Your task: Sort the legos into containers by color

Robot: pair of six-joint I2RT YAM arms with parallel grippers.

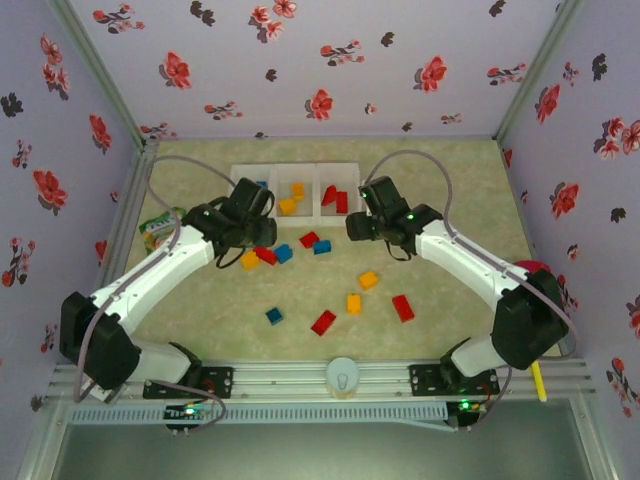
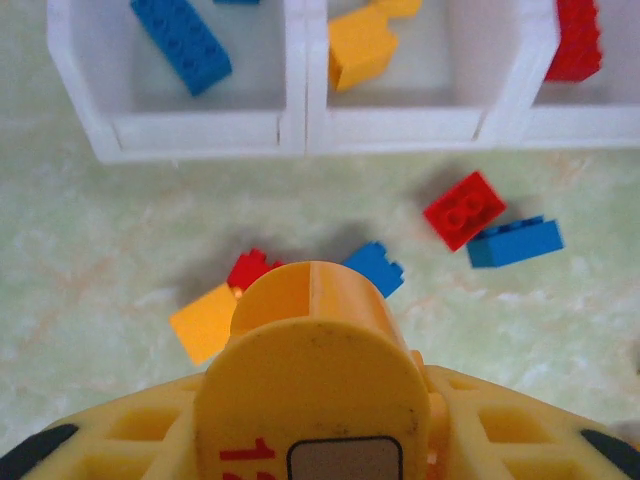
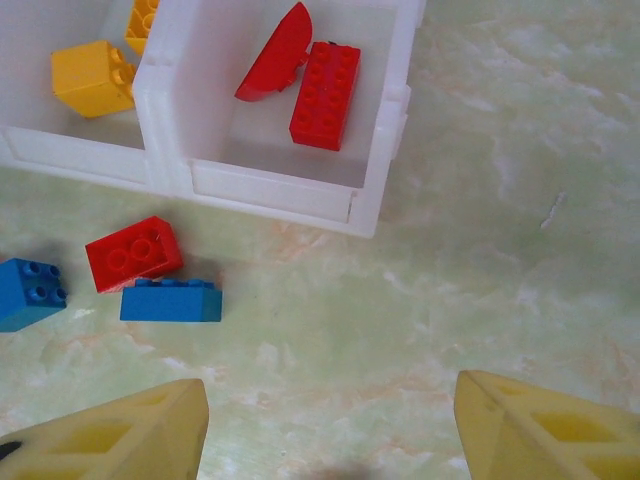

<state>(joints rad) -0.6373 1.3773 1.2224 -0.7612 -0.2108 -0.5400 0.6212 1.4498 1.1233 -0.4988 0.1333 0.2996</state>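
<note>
Along the far side of the pale green marbled tabletop [image 3: 500,200]: white translucent plastic tray of three joined low-walled compartments [image 2: 200,135]. Partly filled, one colour to each: long blue studded brick [image 2: 182,42] in the left compartment, chunky yellow-orange bricks [image 2: 360,50] in the middle, flat red brick and curved red piece [image 3: 323,95] in the right. Hence a settled home for every loose colour.

Loose on the tabletop in front of the tray, roughly ten small plastic bricks not yet sorted. Just before the left compartment, huddled side by side: yellow-orange block [image 2: 203,322], small red brick [image 2: 252,268], small blue brick [image 2: 375,268]. A little to the right, red brick [image 3: 133,253] lying against low blue bar brick [image 3: 170,300]. Nearer the arm bases, well apart from one another: two more yellow-orange bricks [image 1: 369,280], two more red bricks [image 1: 403,308], one blue cube [image 1: 274,316].

Left gripper [image 2: 313,290]: well above the near edge of the huddled three, presumably on its way to the tray. Yellow fingers [image 2: 300,340] partly closed, pinching a chunky yellow-orange piece.

Right gripper [image 3: 330,400]: just in front of the right compartment, yellow fingers [image 3: 130,430] spread wide, nothing between them. Handily placed for the red brick beside it, with the red compartment straight ahead.
</note>
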